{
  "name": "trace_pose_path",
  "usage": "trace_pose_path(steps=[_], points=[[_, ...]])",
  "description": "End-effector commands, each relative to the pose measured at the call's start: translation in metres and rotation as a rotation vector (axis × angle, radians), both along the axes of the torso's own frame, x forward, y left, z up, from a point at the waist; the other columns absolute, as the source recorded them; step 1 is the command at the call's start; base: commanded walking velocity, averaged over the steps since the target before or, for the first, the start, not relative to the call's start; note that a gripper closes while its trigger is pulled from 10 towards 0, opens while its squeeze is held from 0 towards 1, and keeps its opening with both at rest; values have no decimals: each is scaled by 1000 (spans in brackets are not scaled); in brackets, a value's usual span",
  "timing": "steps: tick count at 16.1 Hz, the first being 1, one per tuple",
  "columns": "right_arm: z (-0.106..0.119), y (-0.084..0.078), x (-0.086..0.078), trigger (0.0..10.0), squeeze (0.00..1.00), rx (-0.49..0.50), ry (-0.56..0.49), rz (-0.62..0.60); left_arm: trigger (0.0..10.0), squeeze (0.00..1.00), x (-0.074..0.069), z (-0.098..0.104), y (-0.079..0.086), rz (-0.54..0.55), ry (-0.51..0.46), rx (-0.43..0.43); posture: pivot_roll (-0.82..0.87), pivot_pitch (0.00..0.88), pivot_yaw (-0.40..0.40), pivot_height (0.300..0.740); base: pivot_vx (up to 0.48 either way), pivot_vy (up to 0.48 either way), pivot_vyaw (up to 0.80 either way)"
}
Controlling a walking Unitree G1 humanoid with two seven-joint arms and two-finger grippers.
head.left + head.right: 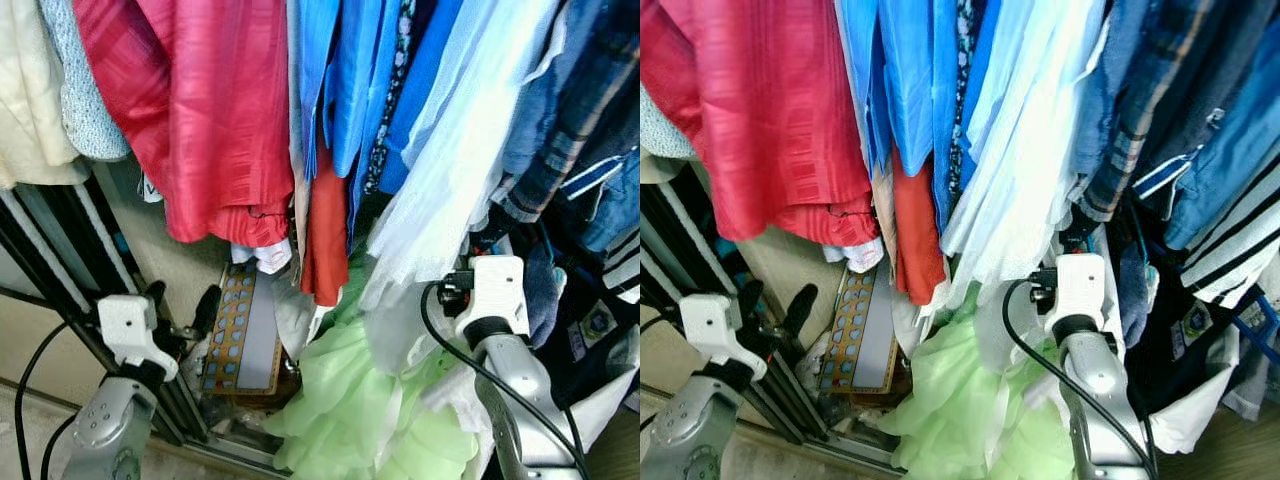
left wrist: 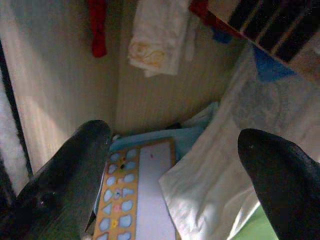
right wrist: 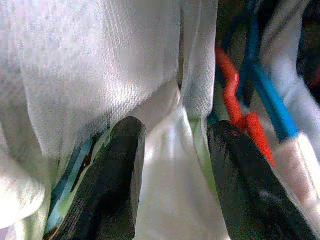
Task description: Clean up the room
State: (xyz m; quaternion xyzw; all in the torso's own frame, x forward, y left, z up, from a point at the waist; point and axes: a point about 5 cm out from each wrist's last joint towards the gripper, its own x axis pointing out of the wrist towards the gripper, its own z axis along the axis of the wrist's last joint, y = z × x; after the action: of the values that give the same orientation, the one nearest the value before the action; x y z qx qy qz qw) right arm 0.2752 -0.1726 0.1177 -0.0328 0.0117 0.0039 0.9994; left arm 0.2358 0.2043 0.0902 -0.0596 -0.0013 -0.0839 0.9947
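Probably a step of gathering the loose pale-green gauzy fabric heaped at the bottom centre of the left eye view, below the hanging clothes. Best done by closing only on a fold of that green cloth, not on the sheer white woven garment draped across the upper left of the right wrist view. Right gripper pushed in among the hanging hems at the lower right, fingers apart, thin white cloth lying between them, not yet pinched. Left gripper at the lower left, fingers spread wide, empty, aimed at a flat orange-framed board with rows of pale blue shapes leaning by the beige wall. Above, a soft crimson striped garment at the upper left, smooth bright-blue shirts at the upper centre. Slippery, clingy cloth; snagging a hanger likely.
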Motion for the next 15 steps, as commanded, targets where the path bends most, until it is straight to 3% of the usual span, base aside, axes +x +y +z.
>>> trace_pose_path(steps=[1, 2, 4, 6, 8, 10, 11, 15], points=[[-9, -4, -9, 10000, 0, 23, 31, -20, 10000, 0, -7, -6, 3, -2, 19, 36, 26, 0, -27, 740, 0, 0, 0], [-11, -4, -10, 10000, 0, 26, 36, -20, 10000, 0, -7, -6, 4, 1, 21, 39, 26, 0, -27, 740, 0, 0, 0], [-26, -5, -37, 10000, 0, 16, 82, -17, 10000, 0, -21, -10, 18, 74, 38, 92, 35, 0, -11, 740, 0, 0, 0], [-33, -9, -48, 10000, 0, -17, 90, -38, 10000, 0, -24, -11, 19, 112, 33, 78, 29, 0, 3, 740, 0, 0, 0], [-33, -7, -47, 10000, 0, 31, 80, -33, 10000, 0, -24, -10, 19, 119, 13, 83, 21, 0, 13, 740, 0, 0, 0], [-27, -13, -42, 10000, 0, -46, 24, -100, 10000, 0, -24, -10, 15, 115, 18, 90, 7, 0, 15, 740, 0, 0, 0], [-27, -13, -41, 10000, 0, -17, 64, -87, 10000, 0, -27, -14, 13, 107, 35, 102, 1, 0, 17, 740, 0, 0, 0], [-16, -5, -42, 10000, 0, -64, 18, -30, 10000, 0, -27, -13, 7, 103, 38, 80, -4, 0, 5, 740, 0, 0, 350]])
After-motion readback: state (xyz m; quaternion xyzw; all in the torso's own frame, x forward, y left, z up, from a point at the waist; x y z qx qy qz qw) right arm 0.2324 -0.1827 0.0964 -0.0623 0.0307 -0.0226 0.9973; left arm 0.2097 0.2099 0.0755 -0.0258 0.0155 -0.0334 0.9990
